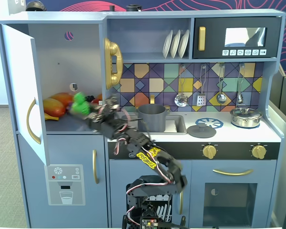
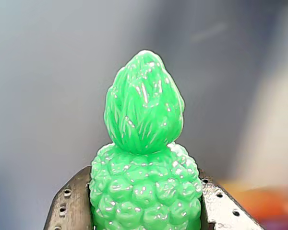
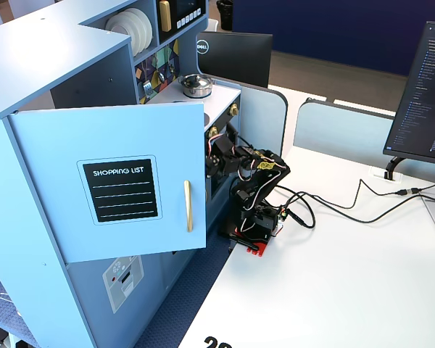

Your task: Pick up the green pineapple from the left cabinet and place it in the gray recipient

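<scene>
Wrist view shows us the small bright green plastic toy pineapple [image 2: 145,167] with its bumpy round body pinched between the two perforated metal fingers [image 2: 69,206] of our gripper [image 2: 145,211], the pointed leafy crown standing clear above them. From a fixed view we see the same fruit [image 1: 79,104] held at the mouth of the tall light blue-gray toy cabinet compartment [image 1: 66,71], whose door [image 1: 25,90] stands open, just in front of the yellow-orange fruits [image 1: 55,105] lying on its shelf. We judge the pineapple to be light, hollow and stiff, so it should not deform under pressure; its glossy surface could slip, but the knobbly skin gives the pads something to bite on. We think the wide body is the right place to hold it, since the tapered crown would squirt out of a squeeze. The dark gray cylindrical metal stockpot [image 1: 151,117] waits on the counter to the right in that view, well apart from the fruit, and its open top looks amply wide for a drop.
</scene>
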